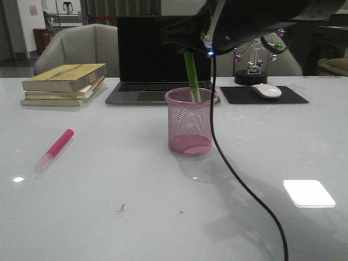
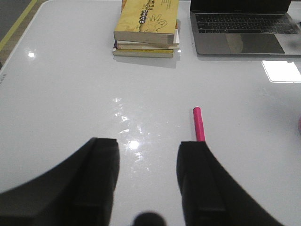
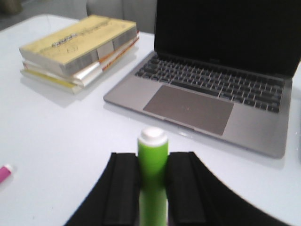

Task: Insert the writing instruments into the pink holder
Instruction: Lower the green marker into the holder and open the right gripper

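In the front view, the right gripper (image 1: 187,51) is clamped on the green highlighter (image 1: 192,76), which hangs toward 6 o'clock into the pink holder (image 1: 190,130)

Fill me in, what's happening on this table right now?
The right claw grips the green highlighter and holds it tilted over the pink mesh holder, lower end already past the rim. The pink highlighter lies on the table, not yet picked up. The left claw is open above the table near it.
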